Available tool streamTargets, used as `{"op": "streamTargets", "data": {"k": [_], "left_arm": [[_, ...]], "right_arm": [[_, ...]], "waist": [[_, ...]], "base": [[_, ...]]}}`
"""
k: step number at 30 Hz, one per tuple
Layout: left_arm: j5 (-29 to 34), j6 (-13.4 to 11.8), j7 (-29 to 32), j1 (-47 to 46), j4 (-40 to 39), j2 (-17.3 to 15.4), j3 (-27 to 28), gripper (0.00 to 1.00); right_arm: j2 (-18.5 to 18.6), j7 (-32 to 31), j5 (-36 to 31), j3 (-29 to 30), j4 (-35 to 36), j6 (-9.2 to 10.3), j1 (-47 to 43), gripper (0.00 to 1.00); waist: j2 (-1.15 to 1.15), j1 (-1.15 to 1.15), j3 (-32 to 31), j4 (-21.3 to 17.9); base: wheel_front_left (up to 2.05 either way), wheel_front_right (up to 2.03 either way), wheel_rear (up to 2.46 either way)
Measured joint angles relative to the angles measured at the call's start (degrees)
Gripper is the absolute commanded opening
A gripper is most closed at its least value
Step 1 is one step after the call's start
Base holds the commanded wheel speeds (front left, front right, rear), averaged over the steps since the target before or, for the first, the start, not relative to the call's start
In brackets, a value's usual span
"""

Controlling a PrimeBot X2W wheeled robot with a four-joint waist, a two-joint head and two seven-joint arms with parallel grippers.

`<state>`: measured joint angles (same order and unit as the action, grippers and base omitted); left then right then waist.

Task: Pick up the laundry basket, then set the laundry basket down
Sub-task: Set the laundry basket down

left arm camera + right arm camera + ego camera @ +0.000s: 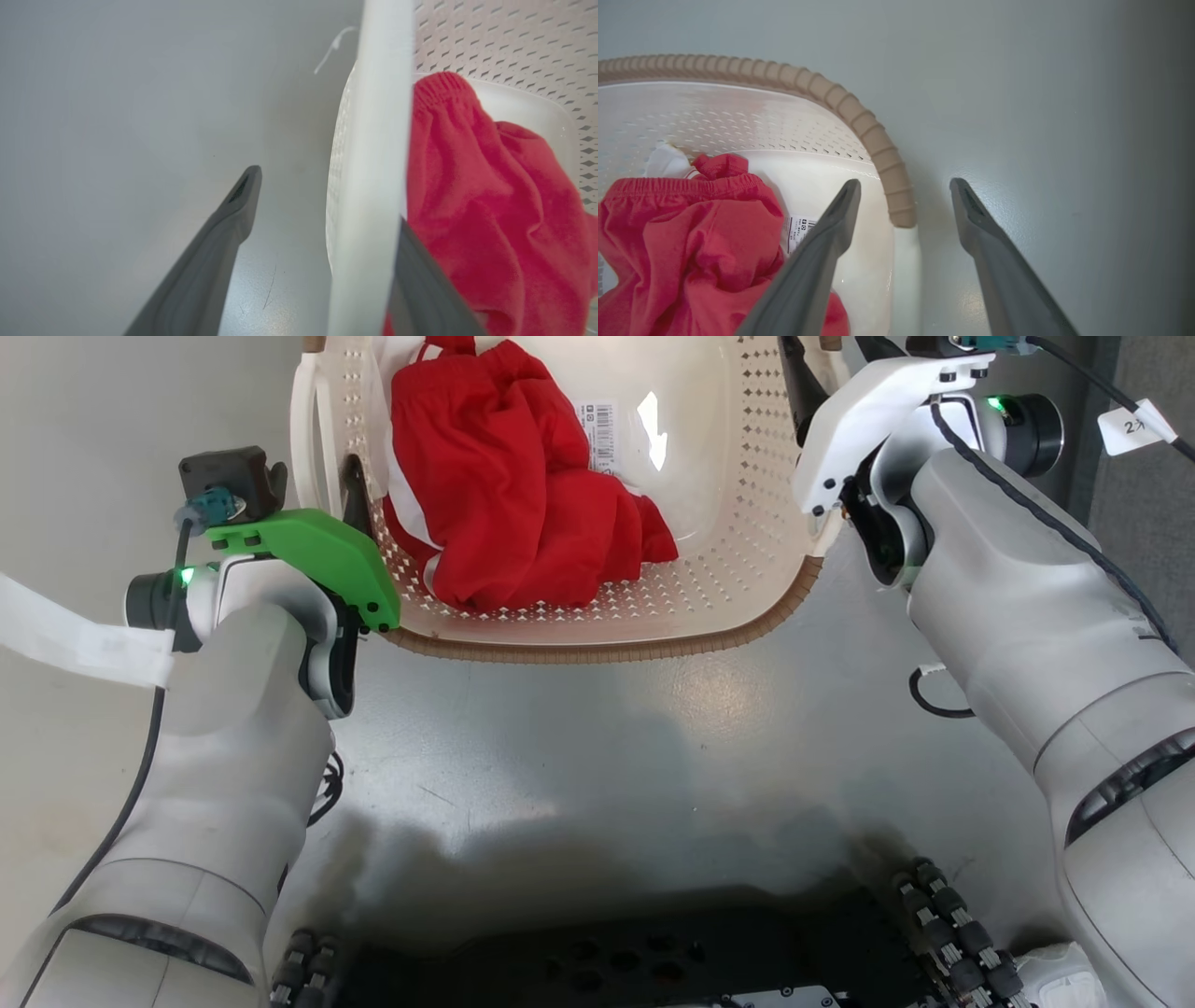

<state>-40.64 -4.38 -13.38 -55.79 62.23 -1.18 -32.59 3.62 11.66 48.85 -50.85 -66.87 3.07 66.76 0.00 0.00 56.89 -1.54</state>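
I am straddling the laundry basket [597,651], left jaws wide at nine o'clock, right jaws wide at three, lift seemingly not begun.

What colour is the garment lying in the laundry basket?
Red garment, clearest in the head view.

**Site type: indoor test area set up for a household chore**

The laundry basket [597,649] holding a red garment [523,495] points to domestic work. The table top [653,737] around the basket is bare, smooth, grey and glossy, with scuffs [434,795] nearer the robot. Right of the basket, a cable [1092,378] carries a marked paper tag [1134,427], as in a lab.
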Motion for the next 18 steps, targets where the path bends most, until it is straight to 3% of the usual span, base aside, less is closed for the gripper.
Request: {"op": "streamTargets", "data": {"k": [18], "left_arm": [[-0.36,0.42,-0.83,-0.01,0.34,0.02,0.94,1.00]], "right_arm": [[-0.01,1.77,-0.47,-0.08,-2.74,-0.01,0.43,1.00]], "waist": [[0.00,0.00,-4.87,0.19]], "base": [[0.00,0.00,0.00]]}}
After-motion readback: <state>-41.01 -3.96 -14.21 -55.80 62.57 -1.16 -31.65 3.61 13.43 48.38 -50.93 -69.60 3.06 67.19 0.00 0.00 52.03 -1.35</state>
